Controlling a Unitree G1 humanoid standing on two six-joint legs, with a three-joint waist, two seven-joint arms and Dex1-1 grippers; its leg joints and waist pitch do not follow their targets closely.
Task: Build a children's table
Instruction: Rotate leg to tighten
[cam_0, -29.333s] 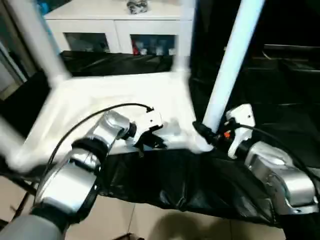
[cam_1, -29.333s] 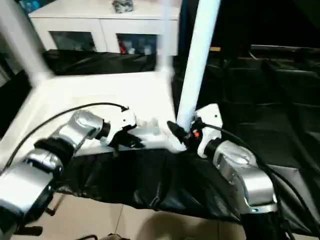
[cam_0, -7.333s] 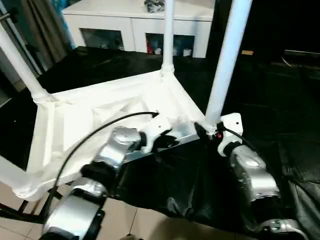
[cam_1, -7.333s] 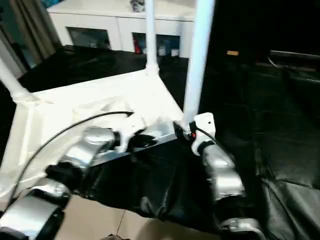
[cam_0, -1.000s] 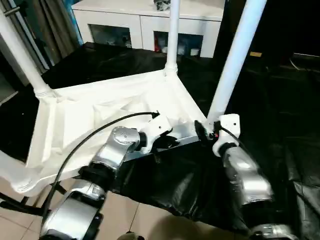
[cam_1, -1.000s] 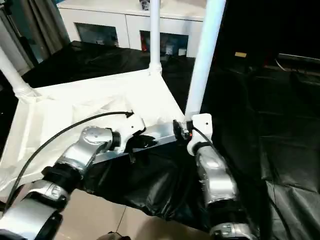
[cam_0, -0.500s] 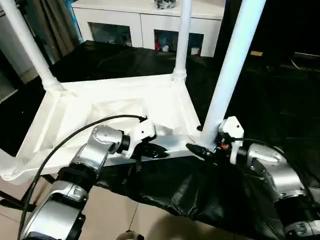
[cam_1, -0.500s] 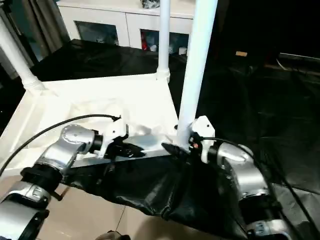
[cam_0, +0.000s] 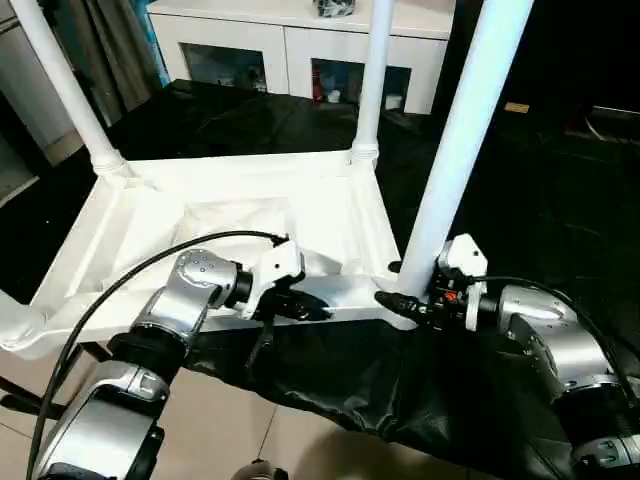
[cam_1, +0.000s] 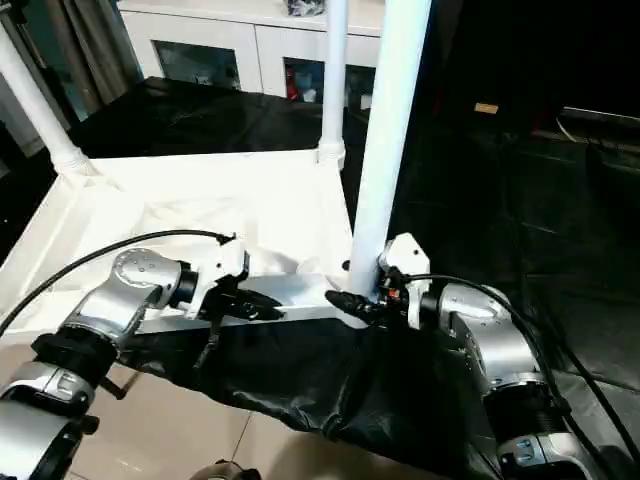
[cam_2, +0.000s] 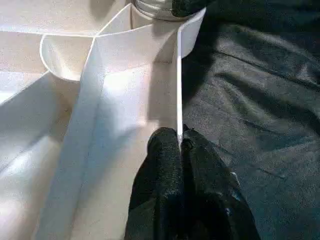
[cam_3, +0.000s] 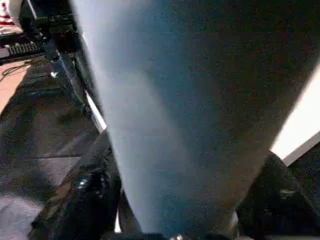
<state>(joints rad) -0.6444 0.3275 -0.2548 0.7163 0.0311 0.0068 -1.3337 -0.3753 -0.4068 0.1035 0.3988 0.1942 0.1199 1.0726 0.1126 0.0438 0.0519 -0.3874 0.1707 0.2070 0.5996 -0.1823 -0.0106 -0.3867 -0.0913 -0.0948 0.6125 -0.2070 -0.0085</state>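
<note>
L gripper (cam_2: 179, 145) pinched on tabletop (cam_0: 330, 215) rim, R gripper (cam_3: 172, 220) astride near leg (cam_0: 455, 150), grip unclear, leg tops cropped

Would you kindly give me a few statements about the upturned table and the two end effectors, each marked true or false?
1. The tabletop lies underside up. True.
2. The left end effector pinches the tabletop's thin near edge. True.
3. The right end effector is at the far corner by the cabinet. False: it is at the foot of the nearest leg, at the near right corner.
4. The legs lie flat on the black sheet. False: they stand upright in corner sockets.
</note>
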